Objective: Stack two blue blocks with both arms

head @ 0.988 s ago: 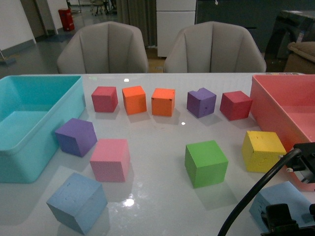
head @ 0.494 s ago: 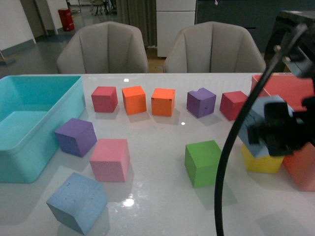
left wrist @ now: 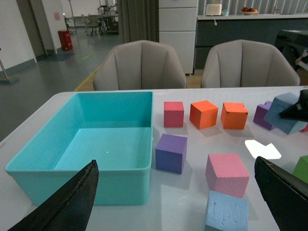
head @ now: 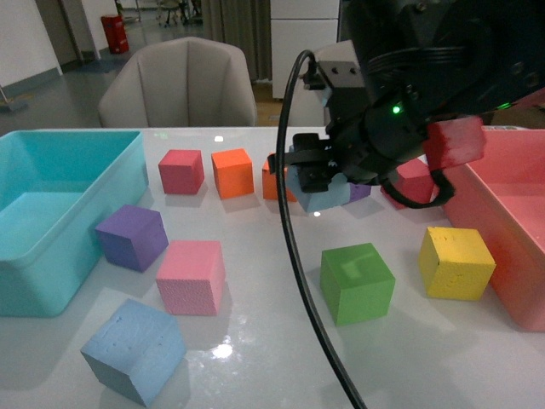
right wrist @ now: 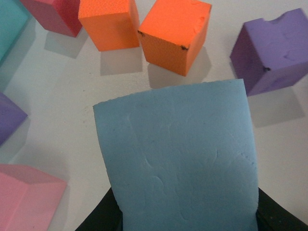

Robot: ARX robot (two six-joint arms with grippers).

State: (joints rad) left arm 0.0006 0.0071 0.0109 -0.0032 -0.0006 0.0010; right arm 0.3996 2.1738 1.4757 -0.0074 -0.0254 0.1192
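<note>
Table [head: 255,256]: orange cube [head: 270,181] behind mid-air blue block [head: 332,200]

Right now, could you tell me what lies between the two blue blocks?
The pink cube sits between the held blue block and the tabletop blue block, in the front view.

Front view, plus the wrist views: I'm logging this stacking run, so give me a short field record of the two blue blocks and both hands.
held blue block: gripped by the right hand, lifted off the table
second blue block: resting on the table at its near edge, in front of the pink cube
left hand: open, empty, out of the front view
stack: not yet made
</note>
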